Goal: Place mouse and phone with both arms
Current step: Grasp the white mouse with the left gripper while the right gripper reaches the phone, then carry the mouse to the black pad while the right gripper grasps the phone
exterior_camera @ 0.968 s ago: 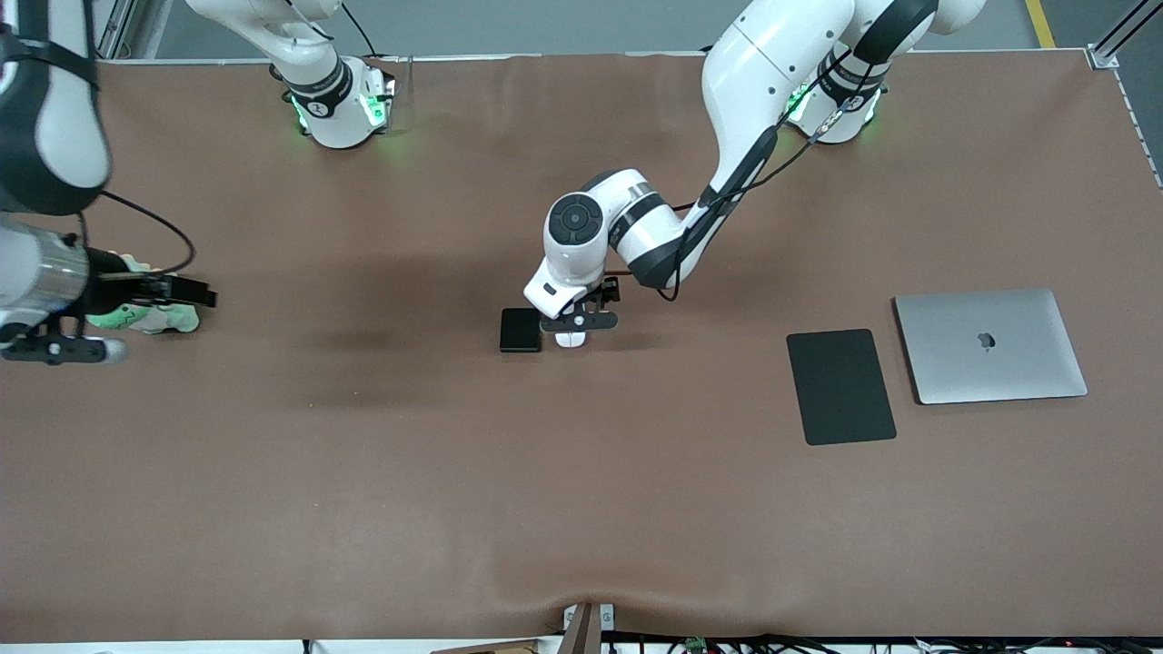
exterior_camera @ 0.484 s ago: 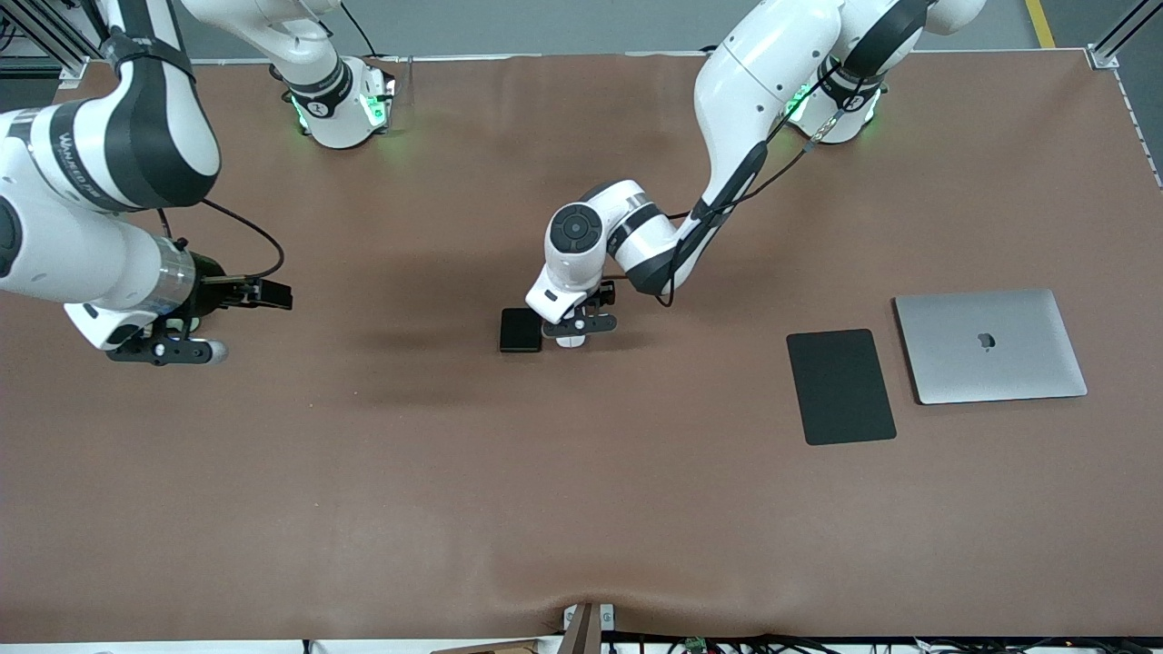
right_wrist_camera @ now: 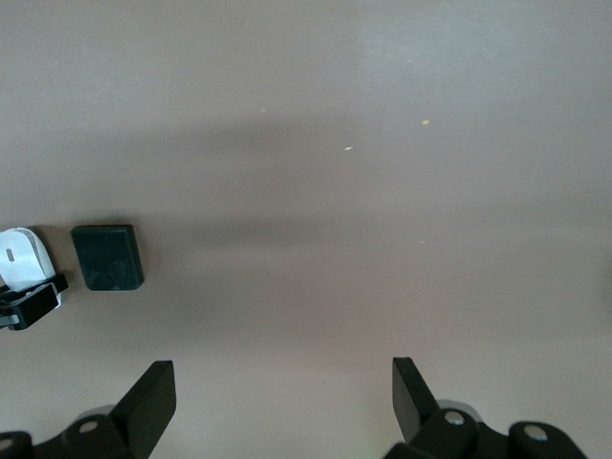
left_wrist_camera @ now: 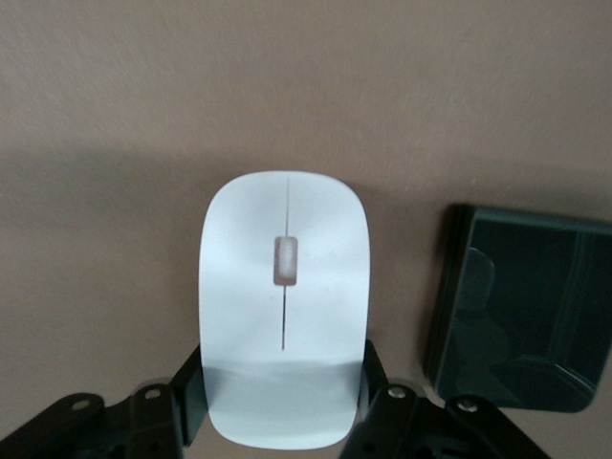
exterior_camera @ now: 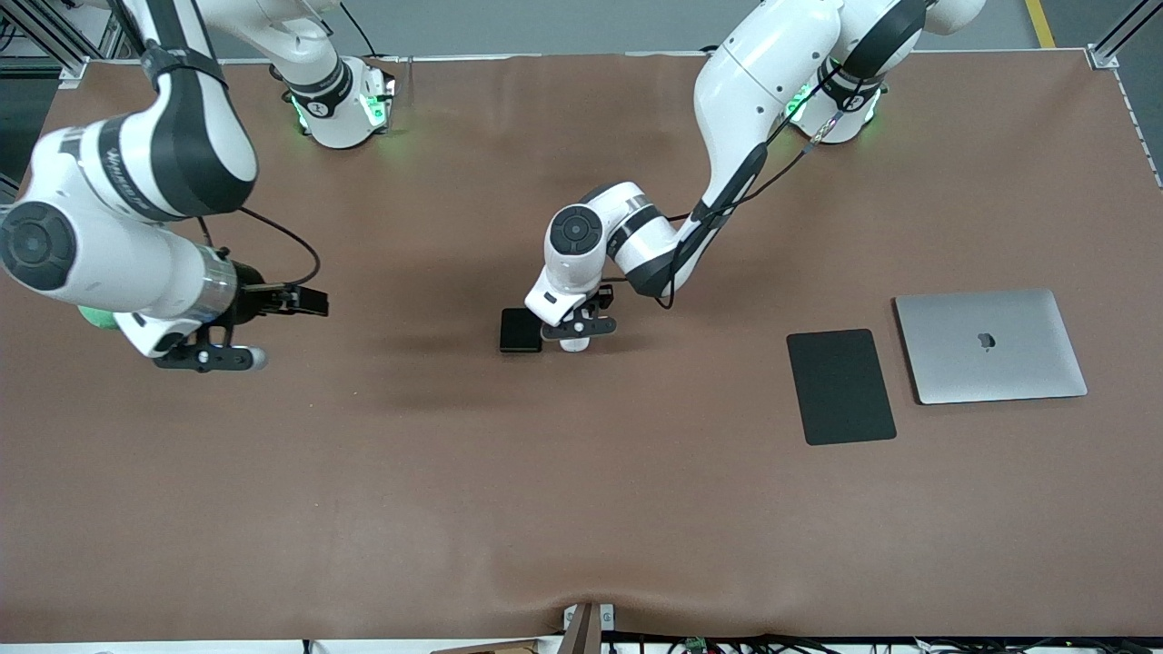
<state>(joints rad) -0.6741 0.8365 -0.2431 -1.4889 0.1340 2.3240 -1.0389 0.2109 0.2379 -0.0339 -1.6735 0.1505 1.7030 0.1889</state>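
The white mouse (exterior_camera: pixel 571 344) lies on the brown table (exterior_camera: pixel 581 509) near its middle. The black phone (exterior_camera: pixel 520 330) lies flat right beside it, toward the right arm's end. My left gripper (exterior_camera: pixel 573 334) is down over the mouse. In the left wrist view its fingers (left_wrist_camera: pixel 191 397) press both sides of the mouse (left_wrist_camera: pixel 284 287), with the phone (left_wrist_camera: pixel 521 306) alongside. My right gripper (exterior_camera: pixel 207 354) is open and empty over bare table toward the right arm's end. The right wrist view shows its open gripper (right_wrist_camera: pixel 282 387), the phone (right_wrist_camera: pixel 109 256) and the mouse (right_wrist_camera: pixel 21 256) farther off.
A large flat black mat (exterior_camera: pixel 840 386) and a closed silver laptop (exterior_camera: pixel 990 345) lie side by side toward the left arm's end. A green object (exterior_camera: pixel 94 317) is mostly hidden under the right arm.
The right arm has swung from the table's end toward the middle. The left gripper has settled lower over the mouse and its fingers have closed in on it.
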